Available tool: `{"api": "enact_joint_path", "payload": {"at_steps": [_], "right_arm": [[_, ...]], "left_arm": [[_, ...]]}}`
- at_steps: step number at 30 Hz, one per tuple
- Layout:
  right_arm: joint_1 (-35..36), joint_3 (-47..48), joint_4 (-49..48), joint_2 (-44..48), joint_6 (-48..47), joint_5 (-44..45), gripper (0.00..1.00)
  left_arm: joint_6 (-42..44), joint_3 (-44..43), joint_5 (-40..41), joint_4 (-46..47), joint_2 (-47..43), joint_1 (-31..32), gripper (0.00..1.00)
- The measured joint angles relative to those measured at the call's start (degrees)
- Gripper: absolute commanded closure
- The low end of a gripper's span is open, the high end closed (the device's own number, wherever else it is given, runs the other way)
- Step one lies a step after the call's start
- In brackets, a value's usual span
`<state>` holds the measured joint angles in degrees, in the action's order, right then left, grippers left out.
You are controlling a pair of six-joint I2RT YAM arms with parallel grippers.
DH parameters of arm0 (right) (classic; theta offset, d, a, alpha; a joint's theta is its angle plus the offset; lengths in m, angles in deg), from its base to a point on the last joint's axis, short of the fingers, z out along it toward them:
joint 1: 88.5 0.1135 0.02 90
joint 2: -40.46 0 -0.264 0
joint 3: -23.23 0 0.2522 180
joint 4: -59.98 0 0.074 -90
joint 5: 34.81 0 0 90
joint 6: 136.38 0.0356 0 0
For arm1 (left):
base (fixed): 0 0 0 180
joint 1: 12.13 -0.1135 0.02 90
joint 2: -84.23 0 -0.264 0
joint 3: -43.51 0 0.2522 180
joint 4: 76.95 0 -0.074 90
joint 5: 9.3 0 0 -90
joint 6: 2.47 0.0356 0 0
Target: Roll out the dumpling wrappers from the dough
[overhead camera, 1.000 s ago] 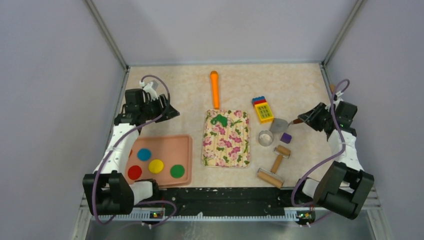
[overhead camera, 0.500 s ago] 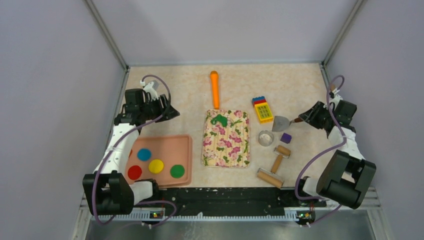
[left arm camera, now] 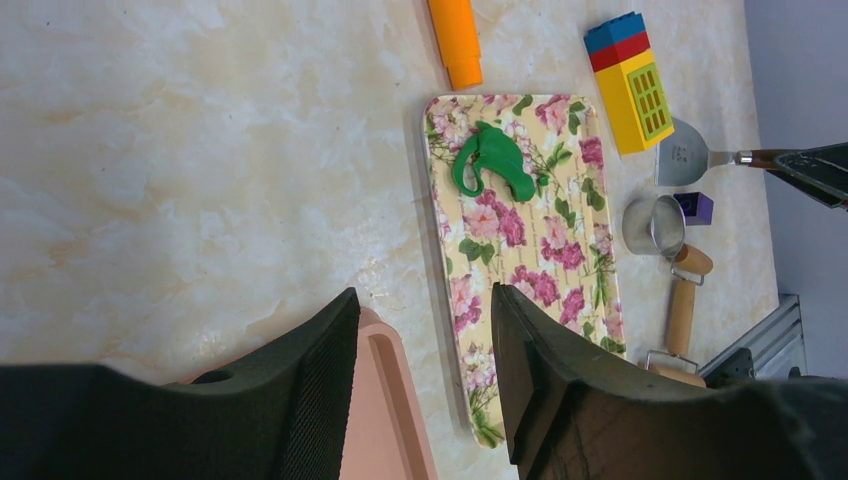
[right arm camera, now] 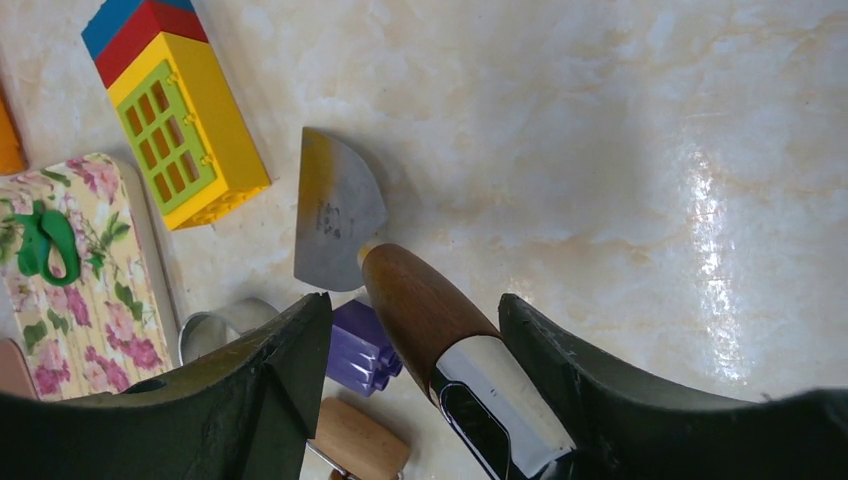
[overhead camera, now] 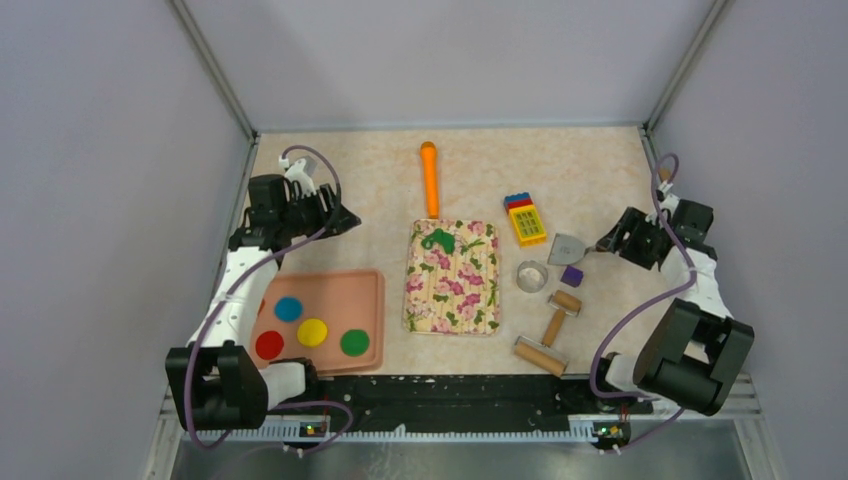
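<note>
- Since a second ago the right gripper (overhead camera: 614,240) has come down a little and opened, and the metal scraper (overhead camera: 565,246) has slid a little to the right. The left arm, the mat and the tray lie as they did.
- Right gripper's jaws stand apart. The scraper's wooden handle lies between the fingers with a gap showing on either side, so it is not clamped.
- Scraper's blade rests flat on the table, just right of the toy brick block (overhead camera: 525,220) and just far of the purple block (overhead camera: 572,275).
- Left gripper (overhead camera: 340,222) hovers on the far left, beyond the pink tray (overhead camera: 370,285). Its jaws are well open, and only the table, the tray's corner and the mat's edge show between them.
- Dough (overhead camera: 437,240) is a small ragged green piece with a curled tail. It sits on the far left corner of the floral mat (overhead camera: 455,295), at the middle of the table, well apart from both grippers.
- Dumpling wrappers lie flat in the tray, apart from one another: blue (overhead camera: 288,309), yellow (overhead camera: 312,332), red (overhead camera: 269,345) and green (overhead camera: 354,342).
- Orange stick (overhead camera: 430,178) lies on the table just beyond the mat's far edge.
- Metal ring cutter (overhead camera: 531,276) stands just right of the mat, beside the purple block. A wooden roller (overhead camera: 548,340) lies nearer, also to the right of the mat.
</note>
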<state>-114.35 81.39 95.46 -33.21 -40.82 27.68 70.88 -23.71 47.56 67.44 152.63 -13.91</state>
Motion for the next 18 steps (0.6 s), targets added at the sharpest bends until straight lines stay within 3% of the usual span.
{"api": "enact_joint_path", "payload": {"at_steps": [18], "right_arm": [[-3.1,0.17,2.36,-6.73,-5.64,2.27,0.2]], "left_arm": [[-2.12,3.19,-0.52,2.73,-0.02,0.0,0.45]]}}
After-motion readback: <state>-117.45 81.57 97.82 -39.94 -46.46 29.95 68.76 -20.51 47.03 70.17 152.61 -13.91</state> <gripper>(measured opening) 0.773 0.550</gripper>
